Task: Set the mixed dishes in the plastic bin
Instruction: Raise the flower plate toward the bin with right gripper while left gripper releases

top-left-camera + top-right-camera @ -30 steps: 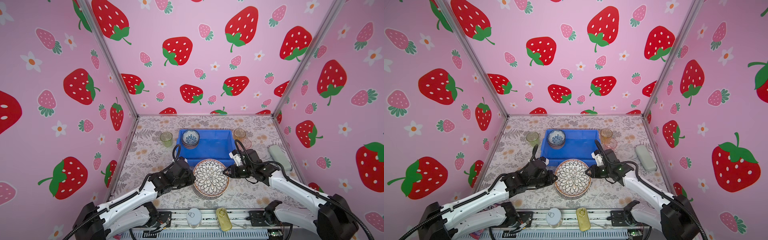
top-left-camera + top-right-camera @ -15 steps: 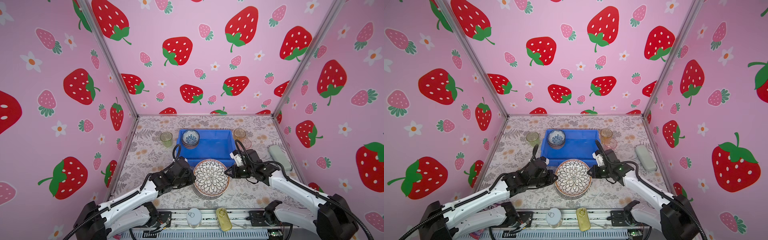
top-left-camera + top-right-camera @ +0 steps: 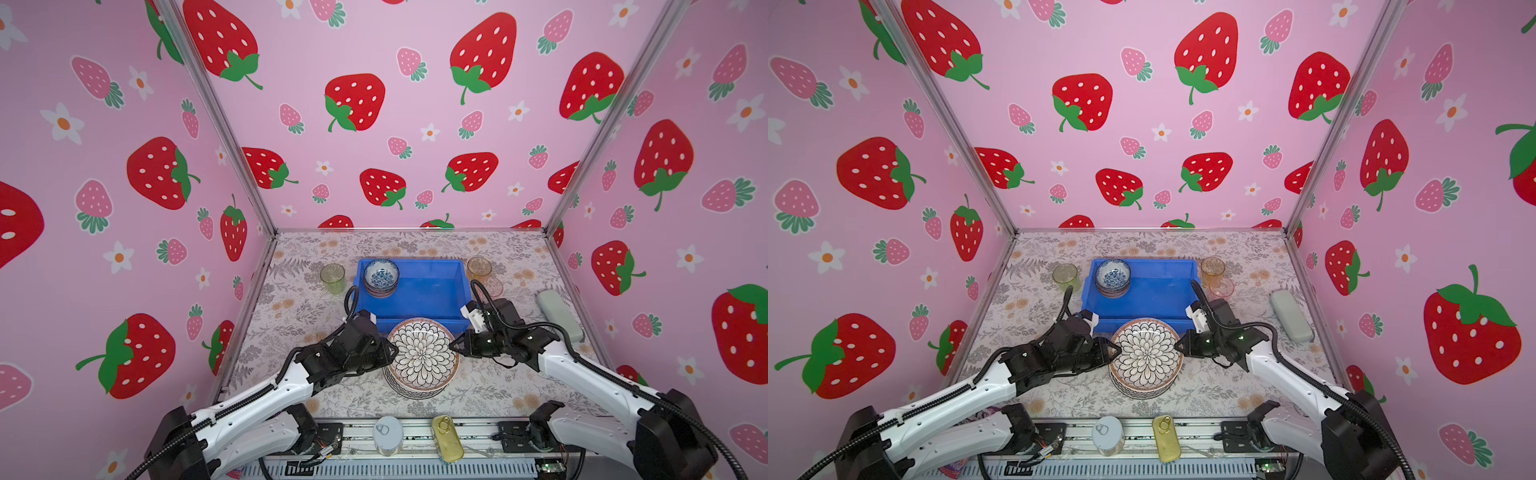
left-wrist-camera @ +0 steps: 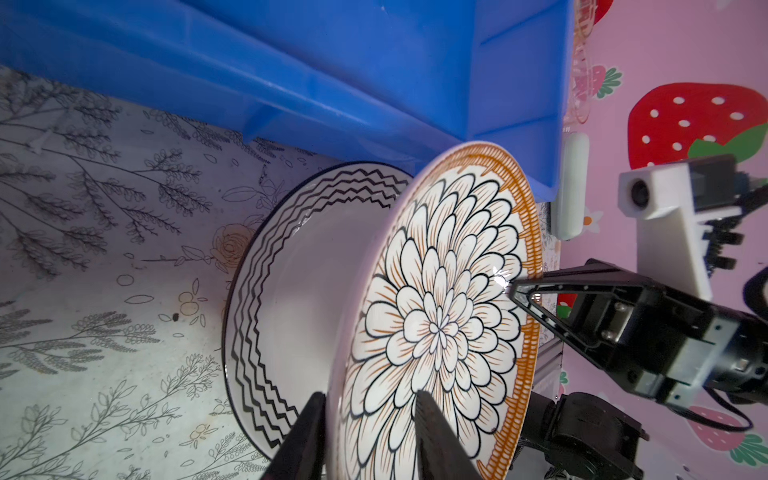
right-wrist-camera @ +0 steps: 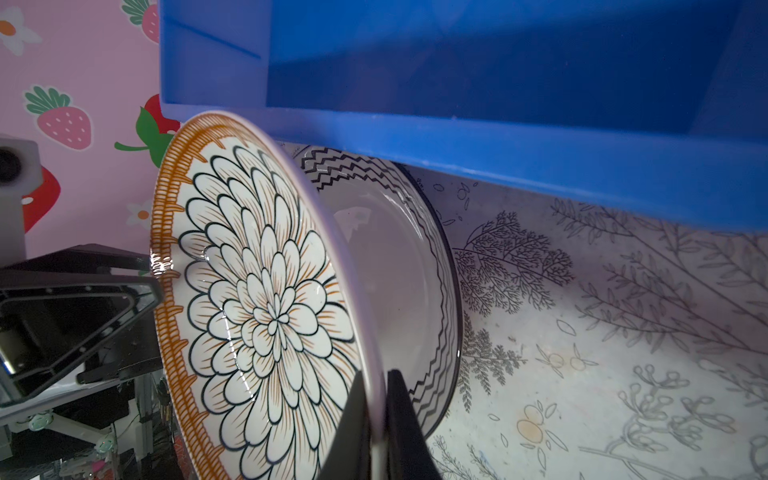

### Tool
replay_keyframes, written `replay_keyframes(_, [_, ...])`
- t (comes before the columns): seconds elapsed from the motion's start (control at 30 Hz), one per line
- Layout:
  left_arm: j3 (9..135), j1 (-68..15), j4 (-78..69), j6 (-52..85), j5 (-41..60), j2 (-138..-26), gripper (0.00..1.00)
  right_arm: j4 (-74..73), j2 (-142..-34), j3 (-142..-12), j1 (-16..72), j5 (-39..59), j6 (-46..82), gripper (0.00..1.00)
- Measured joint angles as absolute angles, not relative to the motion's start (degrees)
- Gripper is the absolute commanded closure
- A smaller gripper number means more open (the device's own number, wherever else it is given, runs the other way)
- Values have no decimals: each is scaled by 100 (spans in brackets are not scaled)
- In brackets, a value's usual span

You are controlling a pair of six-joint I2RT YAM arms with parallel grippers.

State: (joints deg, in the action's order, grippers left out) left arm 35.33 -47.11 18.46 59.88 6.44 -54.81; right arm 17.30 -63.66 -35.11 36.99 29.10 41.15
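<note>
Bowls (image 3: 381, 277) already in the blue bin (image 3: 432, 291); right tool (image 3: 452, 347) pinches the raised petal plate (image 3: 422, 353) (left tool (image 3: 392, 352) gapes around its rim); wavy plate (image 3: 411, 392) and tumblers (image 3: 332, 278) wait outside.

right gripper (image 5: 376, 378) is pinching the rim of the petal plate (image 5: 266, 316), which is tilted above the zigzag plate (image 5: 399, 266). blue bin (image 5: 498, 145) just beyond, left gripper (image 5: 156, 274) at the opposite rim.
</note>
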Motion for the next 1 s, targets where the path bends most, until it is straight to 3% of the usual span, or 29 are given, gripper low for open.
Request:
replay_keyframes(0.33, [3741, -4506, 1918, 5878, 604, -5065, 23, 1988, -6366, -3962, 3632, 2939, 4132, 100])
replay_keyframes(1.0, [4047, -3131, 2705, 5376, 932, -4375, 20, 2152, -6805, -4810, 2842, 2930, 4268, 100])
